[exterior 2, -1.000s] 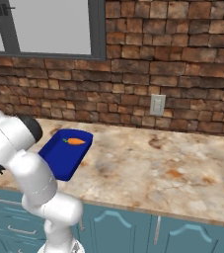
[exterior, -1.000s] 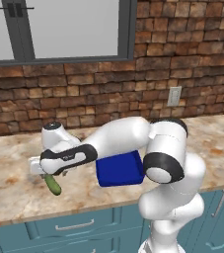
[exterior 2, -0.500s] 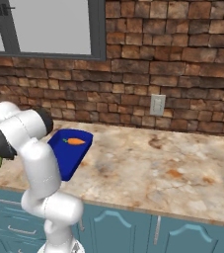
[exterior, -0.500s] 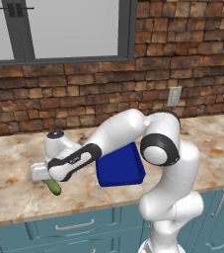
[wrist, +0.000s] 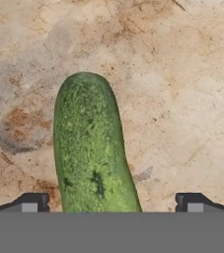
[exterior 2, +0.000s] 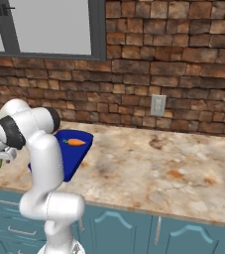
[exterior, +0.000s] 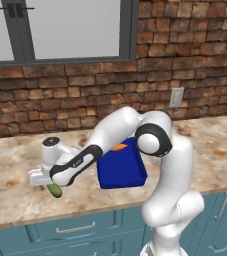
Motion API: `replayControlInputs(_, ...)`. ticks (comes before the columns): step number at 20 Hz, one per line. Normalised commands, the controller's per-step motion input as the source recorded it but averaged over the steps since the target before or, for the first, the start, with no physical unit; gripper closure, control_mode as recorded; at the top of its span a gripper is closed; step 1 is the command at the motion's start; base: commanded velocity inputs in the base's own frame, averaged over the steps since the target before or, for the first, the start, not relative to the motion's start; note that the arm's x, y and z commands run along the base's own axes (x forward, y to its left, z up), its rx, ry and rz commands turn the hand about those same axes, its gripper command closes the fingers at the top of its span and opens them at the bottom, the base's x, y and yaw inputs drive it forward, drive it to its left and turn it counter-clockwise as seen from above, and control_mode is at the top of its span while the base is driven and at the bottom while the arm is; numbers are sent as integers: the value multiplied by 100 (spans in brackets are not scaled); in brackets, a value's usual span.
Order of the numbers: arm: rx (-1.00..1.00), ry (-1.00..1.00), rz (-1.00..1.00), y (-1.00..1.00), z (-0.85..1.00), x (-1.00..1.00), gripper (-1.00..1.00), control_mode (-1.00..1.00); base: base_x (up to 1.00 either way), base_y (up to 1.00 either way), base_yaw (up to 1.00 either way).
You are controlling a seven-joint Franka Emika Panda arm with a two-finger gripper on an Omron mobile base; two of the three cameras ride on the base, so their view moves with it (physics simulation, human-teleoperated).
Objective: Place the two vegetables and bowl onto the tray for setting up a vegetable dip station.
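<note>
Lowered further over the cucumber (wrist: pixel 91 148), gripper (wrist: pixel 112 202) — jaws fully spread, straddling it, nothing gripped

Arm bent low leftward, tool (wrist: pixel 111 202) spread wide.

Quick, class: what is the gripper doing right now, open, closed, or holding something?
Gripper: open, holding nothing; the cucumber lies on the counter between its spread fingertips.
</note>
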Motion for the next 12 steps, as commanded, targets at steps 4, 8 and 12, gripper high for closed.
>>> replayControlInputs(4,-1,0,0,14,-3,14,100,-100,0,0,0)
replayControlInputs(8,0,0,0,0,0,0,100,-100,0,0,0)
replayControlInputs(12,0,0,1,-4,2,2,100,-100,0,0,0)
